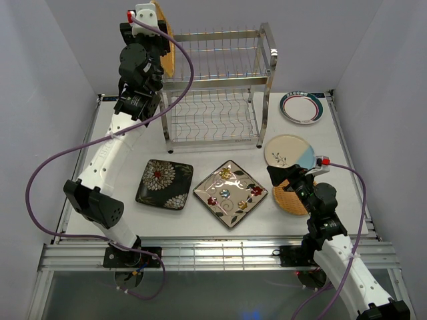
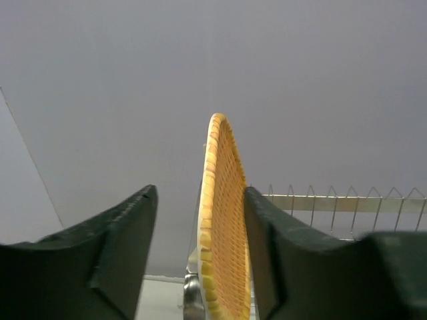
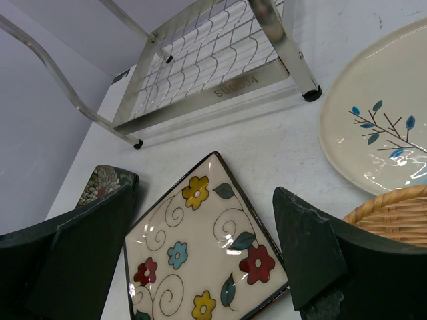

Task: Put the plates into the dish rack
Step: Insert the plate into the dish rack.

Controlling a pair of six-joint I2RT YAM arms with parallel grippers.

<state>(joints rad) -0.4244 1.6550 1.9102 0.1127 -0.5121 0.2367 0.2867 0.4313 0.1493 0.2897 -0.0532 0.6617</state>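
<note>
While the left arm reaches up to the left end of the dish rack (image 1: 265, 60), its end effector (image 2: 200, 190) stands released around a woven orange-tan plate (image 2: 223, 227); the plate stands upright on its edge between the jaws, with a clear gap to the left finger (image 2: 127, 233) and the right finger (image 2: 273, 240) just beside its face, though I cannot tell if that one touches; in the top view this plate sits at the far left of the rack's upper tier, and the rest of the rack's slots show only bare wire. On the worktop (image 1: 200, 223) in front of the rack lie a black square plate with white flowers (image 1: 164, 184) and, just to its right, a cream floral square plate (image 1: 230, 193); a cream-blue round plate (image 1: 288, 152) lies near the rack's right front foot, and a teal-rimmed white round plate (image 1: 301, 107) lies farther back on the right. The right end effector (image 3: 205, 187) hangs with its jaws spread wide and nothing between them, just to the right of the cream floral plate; a second woven plate (image 1: 287, 199) lies flat beneath that arm, its far edge tucked under the cream-blue plate.
</note>
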